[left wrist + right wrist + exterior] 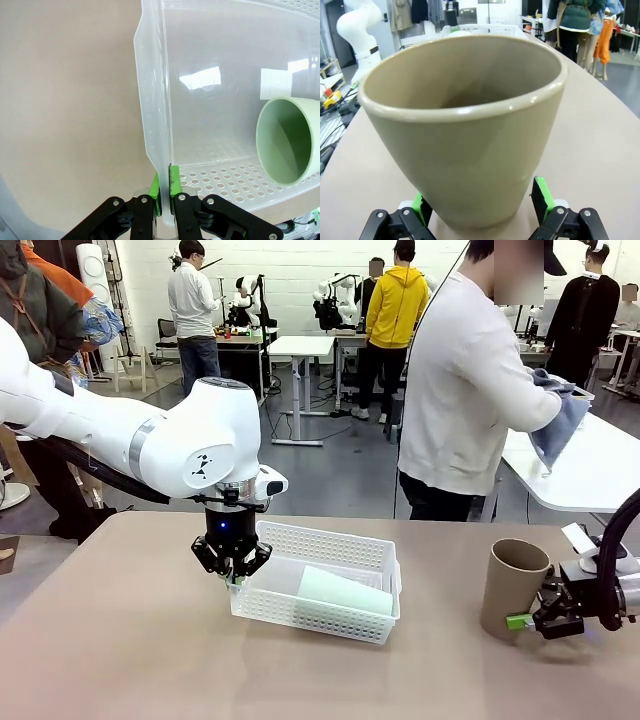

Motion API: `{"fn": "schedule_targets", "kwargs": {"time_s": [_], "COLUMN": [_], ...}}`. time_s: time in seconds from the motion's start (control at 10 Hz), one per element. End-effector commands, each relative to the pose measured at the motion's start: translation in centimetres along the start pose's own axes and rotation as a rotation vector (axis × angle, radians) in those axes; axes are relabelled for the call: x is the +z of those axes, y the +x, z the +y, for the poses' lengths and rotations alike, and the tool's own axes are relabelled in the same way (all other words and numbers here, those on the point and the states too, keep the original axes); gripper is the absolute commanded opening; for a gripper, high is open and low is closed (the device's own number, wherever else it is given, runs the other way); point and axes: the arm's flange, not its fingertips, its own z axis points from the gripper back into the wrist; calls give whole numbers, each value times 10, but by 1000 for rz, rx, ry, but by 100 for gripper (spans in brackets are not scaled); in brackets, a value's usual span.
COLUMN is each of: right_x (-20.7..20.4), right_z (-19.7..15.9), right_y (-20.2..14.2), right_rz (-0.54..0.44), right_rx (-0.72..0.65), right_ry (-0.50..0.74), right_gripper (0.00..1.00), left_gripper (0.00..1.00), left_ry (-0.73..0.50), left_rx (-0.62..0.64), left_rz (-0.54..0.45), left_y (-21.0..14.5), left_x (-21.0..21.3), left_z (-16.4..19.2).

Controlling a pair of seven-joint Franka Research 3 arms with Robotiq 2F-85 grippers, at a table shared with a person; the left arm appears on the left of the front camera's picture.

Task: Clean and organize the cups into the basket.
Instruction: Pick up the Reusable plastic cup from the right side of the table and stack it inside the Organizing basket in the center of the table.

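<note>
The white lattice basket [330, 536] sits mid-table with a pale mint green cup [342, 596] lying on its side inside. My left gripper [232, 575] points down at the basket's left end, shut on the rim. In the left wrist view its green pads [159, 189] pinch the basket's thin wall [152, 100], and the mint cup [290, 140] shows its open mouth. A tan-brown cup [512, 586] stands upright at the right. My right gripper [528, 621] is low beside its base, open. In the right wrist view the tan cup [465, 130] stands between the fingers of my right gripper [480, 205].
A person [470, 390] stands beyond the table's far right, side-on, holding a blue-grey cloth [560, 425] over a white table [600, 475] behind. The brown tabletop [120, 640] is bare left of the basket and between basket and tan cup.
</note>
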Motion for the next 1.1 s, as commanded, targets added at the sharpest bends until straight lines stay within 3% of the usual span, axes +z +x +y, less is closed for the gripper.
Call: {"fn": "schedule_targets", "kwargs": {"time_s": [0.0,0.1,0.2,0.3,0.4,0.5,0.7,1.0], "right_x": [-15,-14,-13,-12,-11,-9,5,47], "right_z": [-1,0,0,0,1,4,23,43], "right_y": [-5,-6,-6,-6,-7,-4,39,162], "right_rz": [-13,-17,-19,-20,-21,-20,20,45], "right_rx": [-14,-6,-2,0,2,-9,-118,-103], "right_ry": [-19,-8,-7,-8,-7,-3,-33,-27], "right_gripper": [100,42,42,0,36,0,0,0], "left_gripper": [0,0,0,0,0,0,0,0], "left_ry": [11,11,11,11,11,11,11,11], "left_rx": [-2,-2,-2,-2,-2,-2,-2,-2], "left_rz": [-10,-10,-10,-10,-10,-10,-10,-10], "left_y": [0,0,0,0,0,0,0,0], "left_x": [2,2,2,2,2,2,2,2], "left_z": [1,1,1,1,1,1,1,1]}}
